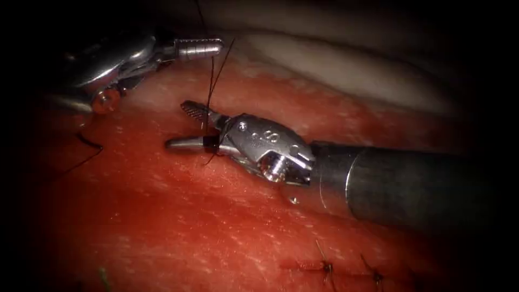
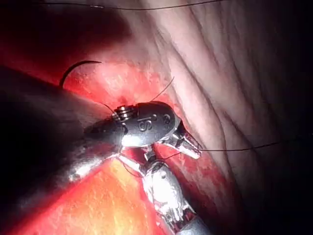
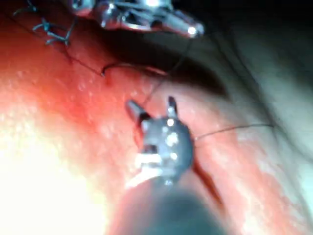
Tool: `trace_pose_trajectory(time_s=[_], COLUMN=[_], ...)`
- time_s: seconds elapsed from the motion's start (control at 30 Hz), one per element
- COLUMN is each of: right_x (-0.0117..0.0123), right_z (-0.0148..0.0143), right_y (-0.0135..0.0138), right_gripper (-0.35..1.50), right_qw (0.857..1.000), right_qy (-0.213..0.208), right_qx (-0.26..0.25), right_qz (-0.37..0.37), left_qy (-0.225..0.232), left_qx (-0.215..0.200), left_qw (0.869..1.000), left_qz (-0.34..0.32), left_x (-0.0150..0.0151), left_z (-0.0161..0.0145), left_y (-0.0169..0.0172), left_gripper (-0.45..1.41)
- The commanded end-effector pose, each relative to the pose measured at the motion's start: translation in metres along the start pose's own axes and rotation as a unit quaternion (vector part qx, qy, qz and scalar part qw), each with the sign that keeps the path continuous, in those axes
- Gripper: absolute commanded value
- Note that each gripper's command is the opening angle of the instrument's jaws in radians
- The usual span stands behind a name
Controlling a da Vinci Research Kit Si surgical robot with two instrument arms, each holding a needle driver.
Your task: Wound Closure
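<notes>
Thread (image 1: 210, 86) between right claw (image 1: 186, 125)'s parted jaws, upward to closed left claw (image 1: 208, 47) gripping it.

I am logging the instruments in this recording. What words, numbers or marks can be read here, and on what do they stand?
"S": stamped characters on the right pincer body, only partly legible in the endoscope view.
"S": on the left pincer body, left wrist view; any other characters unreadable.

Right tool (image 1: 186, 127): shiny silver wrist stamped with small markings, screw head behind its ridged jaws, dark grey shaft. Left tool (image 1: 208, 48): ribbed silver tip.
</notes>
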Motion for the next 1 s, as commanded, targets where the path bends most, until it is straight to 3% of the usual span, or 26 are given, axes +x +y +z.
trace_pose_trajectory(time_s=[0.03, 0.27, 0.47, 1.0], right_x=[0.0003, 0.0009, 0.0013, 0.0015], right_z=[0.001, 0.0012, 0.0009, 0.0002], right_y=[-0.0002, -0.0009, -0.0007, 0.0], right_gripper=[0.79, 0.78, 0.76, 0.74], right_qw=[1.0, 0.999, 0.997, 0.984], right_qy=[0.0, 0.018, 0.064, 0.175], right_qx=[0.006, 0.027, 0.042, 0.0], right_qz=[-0.002, 0.0, -0.001, 0.018], left_qy=[-0.002, -0.011, -0.019, -0.014], left_qx=[-0.003, -0.011, -0.014, 0.0], left_qw=[1.0, 1.0, 1.0, 1.0], left_qz=[0.001, 0.01, 0.009, 0.012], left_x=[-0.0011, -0.0045, -0.0072, -0.0114], left_z=[0.0002, -0.0005, -0.0017, -0.0049], left_y=[-0.0005, -0.0034, -0.0041, -0.0026], left_gripper=[-0.35, -0.35, -0.35, -0.35])
